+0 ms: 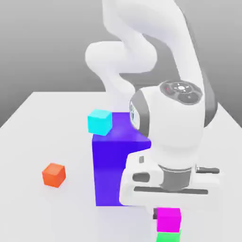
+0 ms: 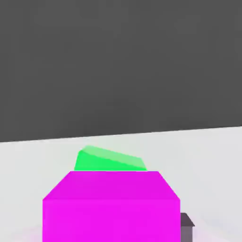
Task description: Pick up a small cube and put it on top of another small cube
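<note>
Held above the green cube (image 1: 168, 237) at the near edge of the white table (image 1: 33, 137), the magenta cube (image 1: 168, 220) is seen directly below the gripper (image 1: 166, 211). How far the gripper is open cannot be told. A big blue block (image 1: 109, 168) stands mid-table with a cyan cube (image 1: 99, 121) at its upper corner. An orange cube (image 1: 53, 175) lies well apart toward the exterior view's left. The backdrop is plain grey.

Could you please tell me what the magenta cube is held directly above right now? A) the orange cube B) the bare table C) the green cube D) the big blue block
C: in the exterior view the magenta cube is held directly above the green cube, just under the hand.
</note>
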`<control>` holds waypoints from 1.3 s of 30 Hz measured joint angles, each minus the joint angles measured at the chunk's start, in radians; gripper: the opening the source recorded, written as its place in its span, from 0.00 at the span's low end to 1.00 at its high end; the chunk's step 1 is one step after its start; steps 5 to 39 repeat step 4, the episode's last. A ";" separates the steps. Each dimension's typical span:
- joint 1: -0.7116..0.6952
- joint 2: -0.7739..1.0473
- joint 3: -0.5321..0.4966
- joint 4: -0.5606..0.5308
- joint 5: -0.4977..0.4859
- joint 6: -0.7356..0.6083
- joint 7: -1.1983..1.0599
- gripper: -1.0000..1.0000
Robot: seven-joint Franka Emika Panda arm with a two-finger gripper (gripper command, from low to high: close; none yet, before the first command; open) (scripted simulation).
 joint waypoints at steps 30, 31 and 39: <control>0.000 0.000 0.000 0.000 0.000 0.000 0.000 1.00; 0.000 0.000 0.000 0.000 0.000 0.000 0.000 1.00; 0.000 0.000 0.000 0.000 0.000 0.000 0.000 1.00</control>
